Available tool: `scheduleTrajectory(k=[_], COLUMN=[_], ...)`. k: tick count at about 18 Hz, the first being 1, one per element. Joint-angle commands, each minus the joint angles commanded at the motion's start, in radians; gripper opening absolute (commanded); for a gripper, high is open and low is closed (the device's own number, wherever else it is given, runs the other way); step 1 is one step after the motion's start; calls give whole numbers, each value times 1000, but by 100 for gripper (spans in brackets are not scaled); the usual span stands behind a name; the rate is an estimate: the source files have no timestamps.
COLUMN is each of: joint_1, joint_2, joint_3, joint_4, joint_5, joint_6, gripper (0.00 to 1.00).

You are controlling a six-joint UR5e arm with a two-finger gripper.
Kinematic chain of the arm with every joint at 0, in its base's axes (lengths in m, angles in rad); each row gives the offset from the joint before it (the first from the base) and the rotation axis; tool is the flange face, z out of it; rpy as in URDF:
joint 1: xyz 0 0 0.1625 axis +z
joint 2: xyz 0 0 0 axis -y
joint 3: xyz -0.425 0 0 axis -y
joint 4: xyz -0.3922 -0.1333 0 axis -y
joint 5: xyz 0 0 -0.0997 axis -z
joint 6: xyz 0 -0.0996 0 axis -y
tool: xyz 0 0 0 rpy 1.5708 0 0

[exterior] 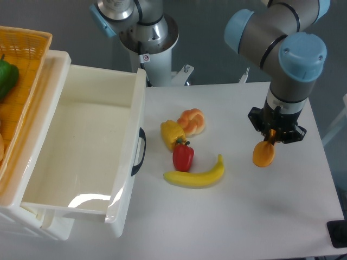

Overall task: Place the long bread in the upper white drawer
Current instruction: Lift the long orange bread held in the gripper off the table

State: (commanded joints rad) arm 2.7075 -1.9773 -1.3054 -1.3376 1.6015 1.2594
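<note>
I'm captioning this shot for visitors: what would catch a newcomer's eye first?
Probably the gripper at the right, holding the long bread end-down above the table. Then the upper white drawer, pulled open on the left and empty, with a cluster of toy food between them, the banana nearest the camera.

Gripper [272, 136] fingertips hidden behind the long bread [264, 154]; basket [21, 65] cut off at left edge.

A single fixed camera looks steeply down from the front at the table [260, 216], fairly close.
</note>
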Motion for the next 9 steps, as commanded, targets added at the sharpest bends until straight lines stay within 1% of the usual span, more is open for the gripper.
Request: scheduleTrajectory(k=[4, 7, 9], joint_1=[-3, -2, -5], joint_2=[-14, -14, -18], joint_3=[9, 18, 31], joint_4=[3, 5, 8], joint_5=[2, -12, -34], joint_6=[-11, -12, -47], gripper=[15, 15, 15])
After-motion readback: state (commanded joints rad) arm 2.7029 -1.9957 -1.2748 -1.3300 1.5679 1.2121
